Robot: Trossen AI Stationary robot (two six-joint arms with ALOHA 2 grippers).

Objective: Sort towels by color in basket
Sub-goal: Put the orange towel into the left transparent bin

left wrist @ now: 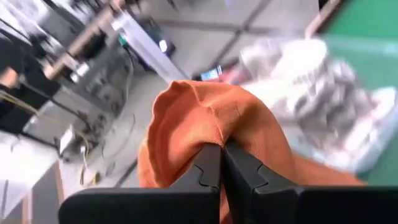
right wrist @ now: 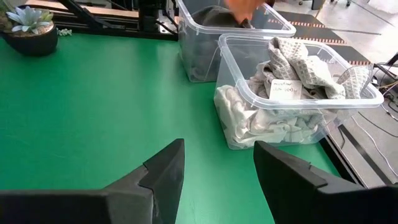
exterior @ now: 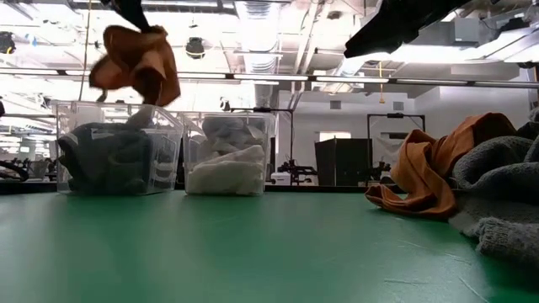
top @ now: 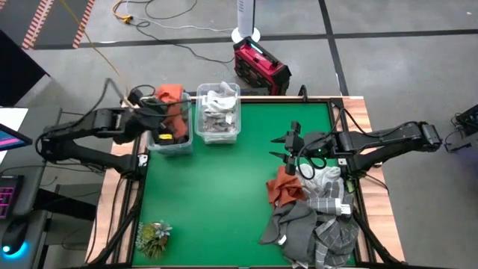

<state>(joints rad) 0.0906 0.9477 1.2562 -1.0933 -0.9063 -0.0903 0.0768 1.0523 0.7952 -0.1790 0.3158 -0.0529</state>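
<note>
Green bench [top: 224, 194]: left tool [left wrist: 222, 163], pinching a rust-orange towel [exterior: 135, 59], hangs above the dark-towel bin [exterior: 118, 156]; release centred, low. Right tool [top: 287, 147] waits spread.

A robotics lab or workshop is suggested: a green-topped wooden-edged table [top: 224, 187] is set on a grey concrete floor [top: 403, 67] with loose cables, a red-and-black power unit [top: 260, 66] stands at 12 o'clock (ceiling ducts and striplights are seen beyond).

Centre of tabletop [top: 216, 194] open for passage. Obstacles: two bins [top: 217, 113] along the far edge, towel pile [top: 314, 217] at right, plant [top: 153, 237] at the near-left corner.
</note>
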